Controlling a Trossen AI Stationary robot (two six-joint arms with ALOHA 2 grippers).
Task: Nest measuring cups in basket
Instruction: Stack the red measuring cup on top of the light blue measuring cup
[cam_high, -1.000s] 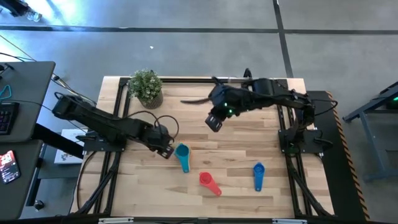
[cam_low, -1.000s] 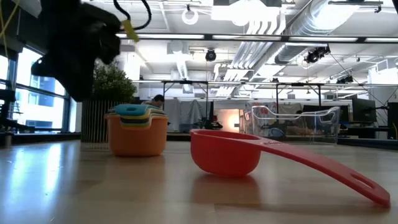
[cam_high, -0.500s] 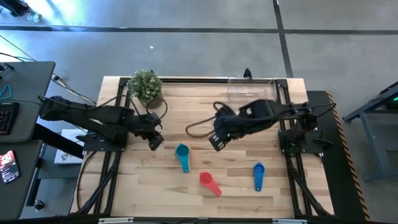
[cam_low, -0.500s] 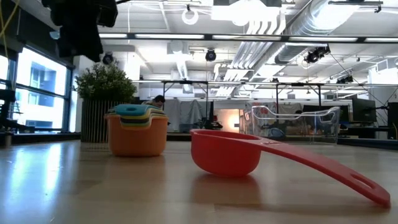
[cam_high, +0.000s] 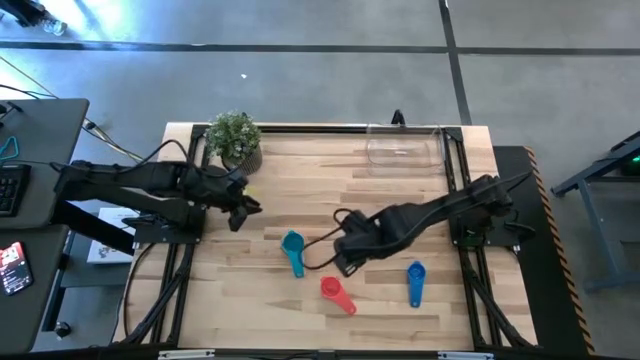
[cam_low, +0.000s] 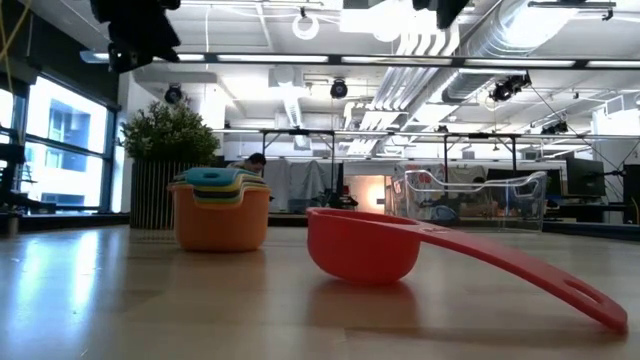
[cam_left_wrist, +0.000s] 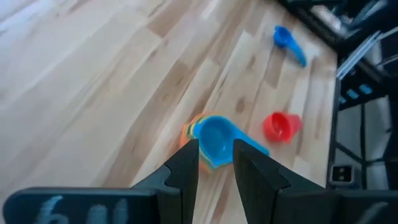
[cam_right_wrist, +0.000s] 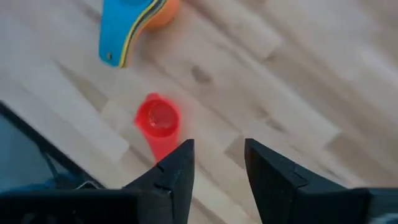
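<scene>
A nested stack of measuring cups (cam_high: 292, 246), light blue on top and orange outermost (cam_low: 220, 216), stands on the table's middle, its handles toward the near edge. A red cup (cam_high: 331, 288) and a blue cup (cam_high: 416, 271) rest apart on their bottoms near the front edge. The clear basket (cam_high: 403, 150) sits at the far right. My left gripper (cam_left_wrist: 216, 163) hangs open and empty, raised to the left of the stack. My right gripper (cam_right_wrist: 217, 163) is open and empty, pointing down above the table just beyond the red cup (cam_right_wrist: 158, 117).
A potted green plant (cam_high: 235, 138) stands at the table's far left corner. A black cable (cam_high: 330, 225) loops off my right arm above the boards between the stack and the gripper. Bare wood lies between the cups and the basket.
My left gripper has risen and drawn back from the stack toward the table's left and far edge, rolling as it went. My right gripper has swung from the far middle of the table toward the near edge and down, and is still moving well above the table. The cups have not moved.
</scene>
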